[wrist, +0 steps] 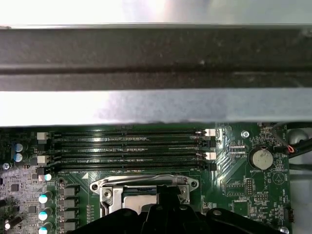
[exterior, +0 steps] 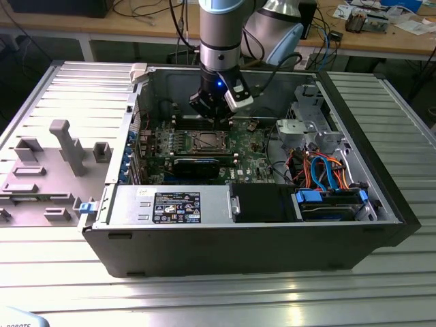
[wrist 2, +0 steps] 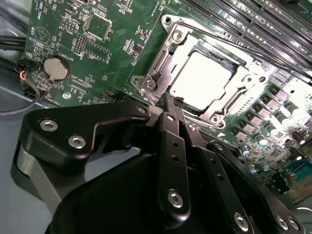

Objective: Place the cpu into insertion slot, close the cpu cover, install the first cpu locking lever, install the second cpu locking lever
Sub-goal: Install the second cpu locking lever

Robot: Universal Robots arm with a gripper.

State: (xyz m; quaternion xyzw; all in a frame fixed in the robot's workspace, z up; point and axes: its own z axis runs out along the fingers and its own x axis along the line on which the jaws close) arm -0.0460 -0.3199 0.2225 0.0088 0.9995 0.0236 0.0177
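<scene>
- Open black desktop computer case (exterior: pixel 381 204) lying on its side on a ribbed grey metal worktop (exterior: pixel 218 293); a green circuit board (exterior: pixel 252 160) lines its floor.
- Insertion slot (exterior: pixel 207 142), a small square socket with a silver metal rim, set near the middle of the green board, beside the long black memory slots (wrist: pixel 126 146).
- Cpu (wrist 2: pixel 202 78), a flat square chip with a plain silver-grey top, seated in the slot and brightly lit in the second wrist view.
- Cpu cover (wrist 2: pixel 161 70), a thin silver metal frame with a large square window, lying flat around the chip; thin wire levers (wrist 2: pixel 214 39) run along the frame's edges.
- Black tool (wrist 2: pixel 170 105) of the grey robot arm (exterior: pixel 221 34), poised just above the socket's edge; its two fingers (wrist 2: pixel 168 126) meet at the tips and hold nothing.
- Round silver coin battery (wrist 2: pixel 54 68) on the board, well apart from the socket.
- Grey moulded fixture tray (exterior: pixel 48 163) on the worktop, outside the case at the exterior view's left.
</scene>
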